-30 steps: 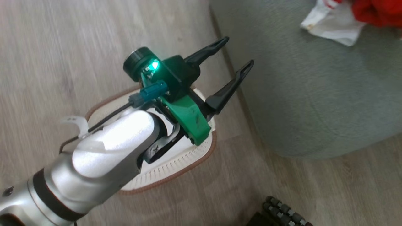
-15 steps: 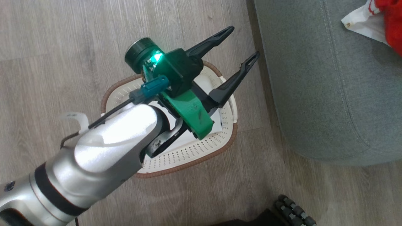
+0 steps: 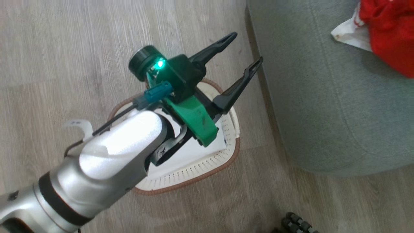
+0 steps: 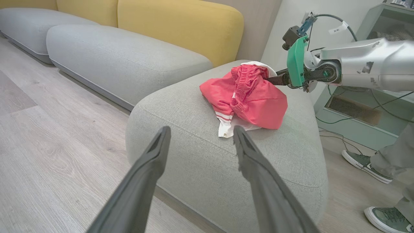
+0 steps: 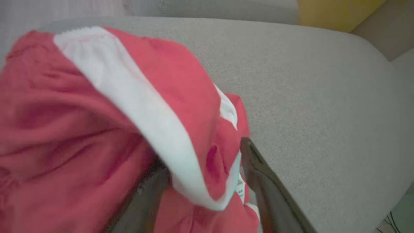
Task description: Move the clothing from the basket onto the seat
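The clothing [image 4: 252, 97] is a red heap with white trim, lying on top of the grey-green seat [image 4: 200, 161]. In the head view the clothing [image 3: 388, 35] shows at the top right of the seat [image 3: 323, 97]. My right gripper [image 4: 275, 79] reaches into the far side of the heap. In its wrist view the fingers [image 5: 258, 171] stand apart, open, and the clothing [image 5: 81, 113] drapes loosely over and between them on the seat [image 5: 323, 97]. My left gripper [image 3: 245, 48] hangs open and holds nothing above the cream basket [image 3: 194, 166], whose visible bottom is covered by a flat white sheet or board.
The basket stands on a wooden floor [image 3: 64, 48] just left of the seat's edge. Further grey cushions [image 4: 123, 61] and yellow backrests [image 4: 181, 26] run behind. A person's shoes [image 4: 362, 161] and a cabinet with cables [image 4: 352, 110] are beyond the seat.
The head camera has shifted, so more of the red clothing now shows at the top right. My left gripper stays open over the basket.
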`<state>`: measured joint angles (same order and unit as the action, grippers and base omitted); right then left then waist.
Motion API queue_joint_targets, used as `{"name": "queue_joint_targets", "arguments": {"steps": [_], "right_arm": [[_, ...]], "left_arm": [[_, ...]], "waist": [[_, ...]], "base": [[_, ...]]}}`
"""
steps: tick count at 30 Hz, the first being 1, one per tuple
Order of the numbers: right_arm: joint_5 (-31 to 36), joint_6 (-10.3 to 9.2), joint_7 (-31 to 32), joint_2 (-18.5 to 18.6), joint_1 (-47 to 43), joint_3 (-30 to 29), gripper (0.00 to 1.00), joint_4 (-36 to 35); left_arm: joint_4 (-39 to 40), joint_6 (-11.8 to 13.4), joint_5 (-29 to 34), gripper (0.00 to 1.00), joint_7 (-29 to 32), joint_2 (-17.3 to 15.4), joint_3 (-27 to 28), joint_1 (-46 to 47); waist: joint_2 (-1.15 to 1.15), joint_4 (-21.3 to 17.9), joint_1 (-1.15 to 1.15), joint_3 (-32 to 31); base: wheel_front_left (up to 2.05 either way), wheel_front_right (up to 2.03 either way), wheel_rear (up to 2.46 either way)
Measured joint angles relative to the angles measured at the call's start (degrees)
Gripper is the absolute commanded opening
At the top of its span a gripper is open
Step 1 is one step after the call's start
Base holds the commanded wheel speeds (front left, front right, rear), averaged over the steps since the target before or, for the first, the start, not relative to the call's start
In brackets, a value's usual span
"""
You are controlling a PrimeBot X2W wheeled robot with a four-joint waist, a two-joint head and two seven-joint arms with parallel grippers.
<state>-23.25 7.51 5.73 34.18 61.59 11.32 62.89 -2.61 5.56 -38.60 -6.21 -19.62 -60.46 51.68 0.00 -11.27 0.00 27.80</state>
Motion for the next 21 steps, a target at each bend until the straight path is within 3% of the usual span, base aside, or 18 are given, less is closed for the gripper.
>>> {"name": "queue_joint_targets", "arguments": {"steps": [13, 21], "right_arm": [[-7.82, 0.0, 12.98, 2.04, -4.11, 11.27, 1.0, -7.43], [-13.63, 0.0, 12.77, 5.24, -5.59, 11.55, 1.0, -15.11]], "left_arm": [[-1.58, 1.01, -2.79, 1.0, -2.32, -0.18, -0.16, -6.6], [-1.46, 2.02, -4.09, 1.0, -3.56, -0.19, -0.07, -9.39]], "waist": [[0.0, -3.08, 0.0, -10.48], [0.0, -4.28, 0.0, -15.84]], "base": [[0.0, 0.0, 0.0], [0.0, 0.0, 0.0]]}}
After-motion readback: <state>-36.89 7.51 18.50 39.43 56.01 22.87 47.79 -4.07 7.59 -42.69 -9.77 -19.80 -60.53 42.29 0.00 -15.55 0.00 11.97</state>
